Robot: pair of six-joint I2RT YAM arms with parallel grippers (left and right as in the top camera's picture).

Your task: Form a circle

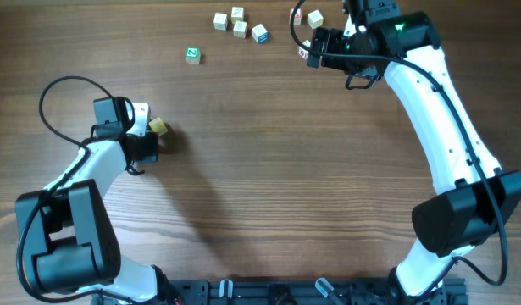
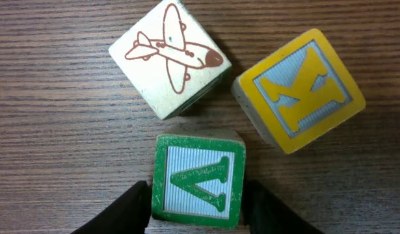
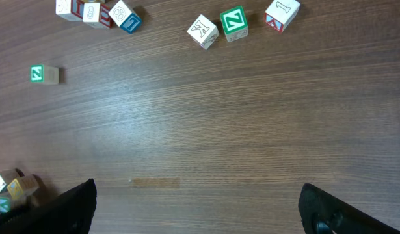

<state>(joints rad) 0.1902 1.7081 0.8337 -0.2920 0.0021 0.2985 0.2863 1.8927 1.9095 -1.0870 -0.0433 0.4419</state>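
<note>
The circle is a loose cluster of three letter cubes in the left wrist view: a cream airplane cube (image 2: 168, 57), a yellow K cube (image 2: 298, 88) and a green V cube (image 2: 198, 179). My left gripper (image 2: 196, 211) straddles the green V cube, its black fingers (image 2: 131, 209) standing just off the cube's sides, open. In the overhead view the cluster (image 1: 158, 126) sits at the left gripper's tip (image 1: 150, 135). My right gripper (image 3: 198, 211) hovers open over bare wood, near the table's far edge in the overhead view.
Several loose cubes (image 1: 239, 24) lie at the far edge, with a lone green cube (image 1: 192, 55) left of them and others (image 1: 315, 19) beside the right gripper. The right wrist view shows a green N cube (image 3: 233, 23), a numeral cube (image 3: 282, 13) and the cluster (image 3: 14, 188).
</note>
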